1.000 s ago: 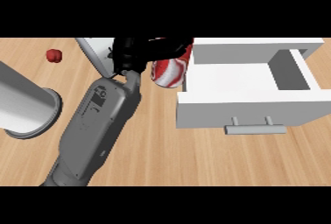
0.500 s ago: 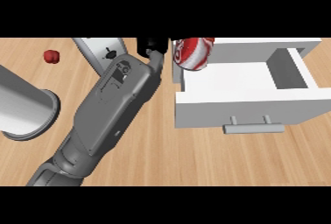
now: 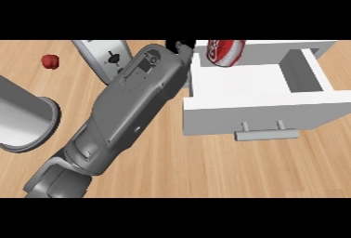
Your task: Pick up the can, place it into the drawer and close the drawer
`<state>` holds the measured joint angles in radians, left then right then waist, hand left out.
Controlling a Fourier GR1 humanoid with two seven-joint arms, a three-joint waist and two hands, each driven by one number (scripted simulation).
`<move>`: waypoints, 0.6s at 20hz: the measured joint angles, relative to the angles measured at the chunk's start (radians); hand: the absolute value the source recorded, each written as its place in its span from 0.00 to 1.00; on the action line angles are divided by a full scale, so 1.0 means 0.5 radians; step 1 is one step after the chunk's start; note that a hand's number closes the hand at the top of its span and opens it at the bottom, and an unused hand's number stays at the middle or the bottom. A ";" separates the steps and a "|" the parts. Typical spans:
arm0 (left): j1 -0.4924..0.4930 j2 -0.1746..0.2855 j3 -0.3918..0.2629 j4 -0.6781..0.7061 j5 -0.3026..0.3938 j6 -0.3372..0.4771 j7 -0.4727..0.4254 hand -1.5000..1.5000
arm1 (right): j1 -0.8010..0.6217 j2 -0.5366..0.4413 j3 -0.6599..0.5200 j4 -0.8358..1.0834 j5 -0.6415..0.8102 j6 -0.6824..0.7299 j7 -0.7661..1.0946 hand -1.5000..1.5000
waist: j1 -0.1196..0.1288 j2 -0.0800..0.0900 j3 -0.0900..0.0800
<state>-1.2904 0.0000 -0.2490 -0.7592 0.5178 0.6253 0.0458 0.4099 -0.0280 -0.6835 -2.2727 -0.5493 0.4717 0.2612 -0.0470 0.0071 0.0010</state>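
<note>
Head view: a small round red object [image 3: 49, 61] lies well left of the left hand [image 3: 184, 46], which the grey forearm [image 3: 130, 107] mostly hides, so whether it grasps anything cannot be told. Just right of the hand, the red-and-white metal can [image 3: 226, 50] shows over the open white box drawer's [image 3: 260, 118] back-left corner. The pick looks done; settling the can and closing the drawer remain.

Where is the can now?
In the head view, the can shows at the top, right of centre, at the open drawer's far left corner, beside the hand.
</note>
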 measured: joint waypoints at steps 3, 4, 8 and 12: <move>-0.044 0.000 -0.084 0.081 0.119 0.030 -0.055 1.00 | 0.025 0.020 0.015 -0.029 0.005 -0.004 -0.006 0.00 | -0.012 0.001 0.000; -0.065 0.000 -0.114 0.105 0.158 0.046 -0.067 1.00 | 0.003 0.023 0.028 -0.030 0.023 -0.016 0.002 0.00 | -0.013 0.002 0.000; -0.145 0.000 -0.207 0.248 0.290 0.083 -0.136 1.00 | -0.025 0.012 0.050 -0.039 0.009 -0.023 0.031 0.00 | -0.040 0.009 0.001; -0.173 0.000 -0.300 0.331 0.422 0.103 -0.185 1.00 | -0.062 -0.020 0.042 -0.045 -0.006 -0.045 0.067 0.00 | -0.051 0.011 0.001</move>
<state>-1.3770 0.0001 -0.3991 -0.5937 0.7287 0.6769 -0.0465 0.3789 -0.0378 -0.6625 -2.2950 -0.5522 0.4490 0.2944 -0.0725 0.0127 0.0017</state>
